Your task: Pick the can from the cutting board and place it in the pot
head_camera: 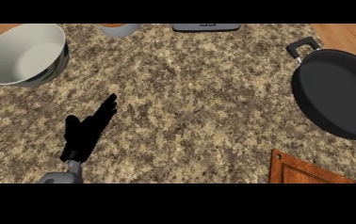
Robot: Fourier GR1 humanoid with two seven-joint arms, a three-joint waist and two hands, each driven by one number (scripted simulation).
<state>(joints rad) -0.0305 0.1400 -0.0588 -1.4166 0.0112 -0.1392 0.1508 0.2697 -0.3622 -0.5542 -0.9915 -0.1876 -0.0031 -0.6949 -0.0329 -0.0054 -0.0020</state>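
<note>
Left hand (87, 130) open, fingers straight, resting near left; right hand and can unseen, only a cutting board (299, 171) corner near right; risk of groping blind, knocking pot (327, 91) at right.

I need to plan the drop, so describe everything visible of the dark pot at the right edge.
The pot is black, round and wide, dark inside, with nothing visible in it. A black loop handle on grey mounts sticks out at its upper left. It sits on the speckled counter, cut off by the view's right edge. Nothing else touches it; the cutting board's corner lies below, apart.
</note>
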